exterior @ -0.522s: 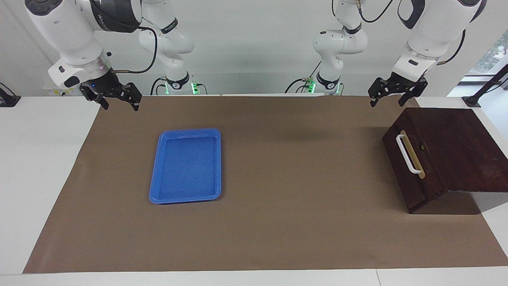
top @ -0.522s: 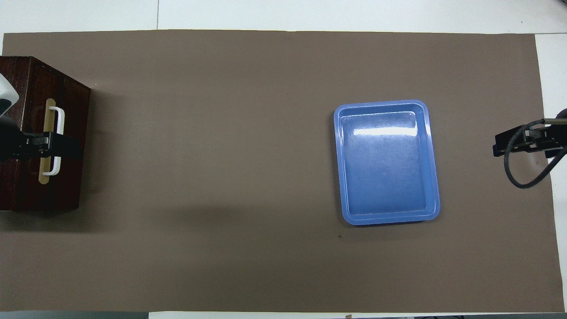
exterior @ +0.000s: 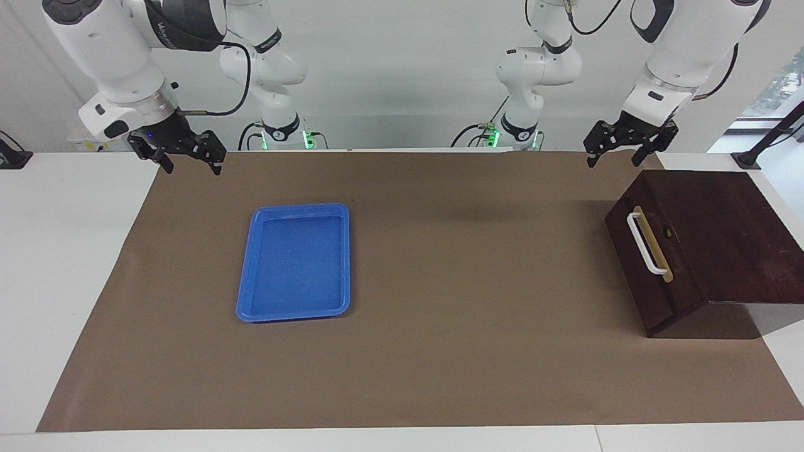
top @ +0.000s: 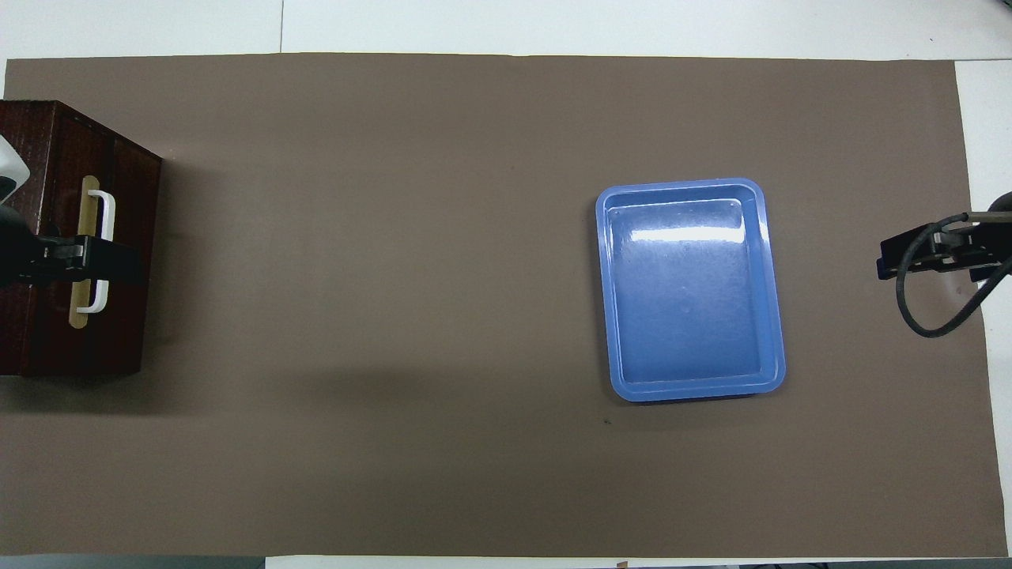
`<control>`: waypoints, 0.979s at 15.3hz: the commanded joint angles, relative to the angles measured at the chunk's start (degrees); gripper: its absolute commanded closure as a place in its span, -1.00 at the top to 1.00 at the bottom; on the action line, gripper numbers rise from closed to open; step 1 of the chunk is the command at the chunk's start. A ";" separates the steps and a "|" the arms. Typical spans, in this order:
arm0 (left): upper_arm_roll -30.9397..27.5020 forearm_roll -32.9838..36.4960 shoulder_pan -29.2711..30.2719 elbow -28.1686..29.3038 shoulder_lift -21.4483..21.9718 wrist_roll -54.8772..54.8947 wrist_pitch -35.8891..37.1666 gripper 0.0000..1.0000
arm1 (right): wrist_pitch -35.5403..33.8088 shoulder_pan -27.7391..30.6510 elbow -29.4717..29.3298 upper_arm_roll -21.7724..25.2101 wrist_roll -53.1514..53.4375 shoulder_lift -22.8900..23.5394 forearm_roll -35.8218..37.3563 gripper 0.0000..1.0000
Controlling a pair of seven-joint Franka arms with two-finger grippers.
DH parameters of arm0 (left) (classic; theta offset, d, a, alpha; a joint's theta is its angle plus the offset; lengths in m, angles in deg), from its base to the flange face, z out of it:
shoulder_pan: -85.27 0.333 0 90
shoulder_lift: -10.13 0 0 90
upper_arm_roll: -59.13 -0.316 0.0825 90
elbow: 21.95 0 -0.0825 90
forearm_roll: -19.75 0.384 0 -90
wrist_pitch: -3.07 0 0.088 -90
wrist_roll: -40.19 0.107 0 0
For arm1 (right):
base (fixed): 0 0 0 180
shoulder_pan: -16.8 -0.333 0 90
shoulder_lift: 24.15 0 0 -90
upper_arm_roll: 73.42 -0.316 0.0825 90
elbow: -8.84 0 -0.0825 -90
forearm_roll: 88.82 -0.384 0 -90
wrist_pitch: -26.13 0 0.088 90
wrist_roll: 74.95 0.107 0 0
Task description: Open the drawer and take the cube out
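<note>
We saw the white bench (exterior: 63, 251) carrying a brown mat (exterior: 440, 345), which bore a blue tray (exterior: 246, 295) and a dark wooden box (exterior: 722, 232).

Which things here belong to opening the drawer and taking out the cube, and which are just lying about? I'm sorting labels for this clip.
Belongs to the job:
- drawer, shut, in the dark wooden box
- white handle
- left gripper, open, in the air above the box
- cube: not visible

Just lying about:
- blue tray, empty
- brown mat
- right gripper, open, waiting
</note>
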State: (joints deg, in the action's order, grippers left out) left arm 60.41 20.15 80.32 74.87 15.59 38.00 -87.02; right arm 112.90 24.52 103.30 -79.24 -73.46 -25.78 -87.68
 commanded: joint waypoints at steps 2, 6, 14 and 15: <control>-0.40 4.07 -0.07 2.48 -0.27 0.52 -4.55 1.00 | 0.07 0.45 0.29 -0.34 0.45 -0.48 -0.88 1.00; -0.48 9.59 0.46 7.31 -3.87 0.52 -15.26 1.00 | 0.07 0.80 0.29 -0.34 0.45 -0.48 -0.88 1.00; -0.57 19.20 3.71 13.81 -12.67 0.17 -32.94 1.00 | 0.07 0.62 0.37 -0.34 0.45 -0.48 -0.88 1.00; -0.57 19.20 4.24 14.79 -12.58 0.17 -34.18 1.00 | 0.07 0.62 0.29 -0.34 0.45 -0.48 -0.88 1.00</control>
State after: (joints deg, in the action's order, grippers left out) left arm 59.67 37.85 83.41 86.51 2.01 38.05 -117.42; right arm 112.90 24.55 103.30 -79.19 -73.46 -25.78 -87.68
